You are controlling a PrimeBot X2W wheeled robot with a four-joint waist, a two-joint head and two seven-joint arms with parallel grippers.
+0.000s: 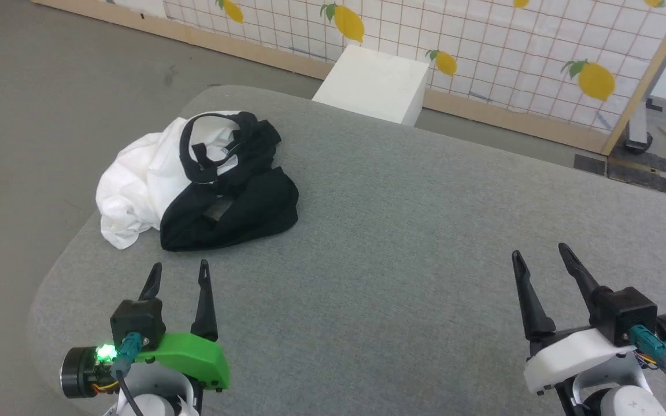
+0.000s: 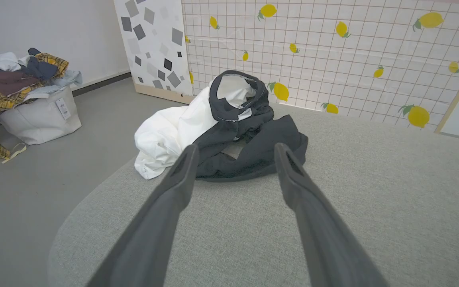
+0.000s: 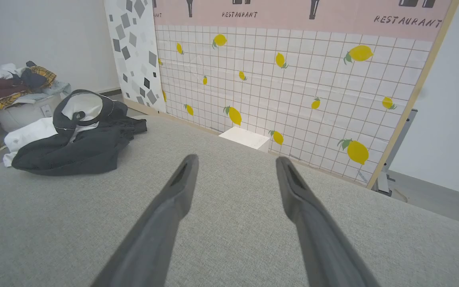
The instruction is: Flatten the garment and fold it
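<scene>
Right now your raglan shirt (image 1: 223, 202) lies crumpled at the far left corner of the grey padded table (image 1: 402, 231), its white body spilling over the table's edge. Your left gripper (image 1: 180, 264) and right gripper (image 1: 539, 250) hover above the table's near side, fingers spread, empty, clear of the shirt.

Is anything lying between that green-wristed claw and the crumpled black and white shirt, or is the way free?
Nothing visible stands in the way. The left gripper, fingers apart, points at the garment, with just bare grey cushion between them. The right gripper sits far off to the side, also open.
</scene>
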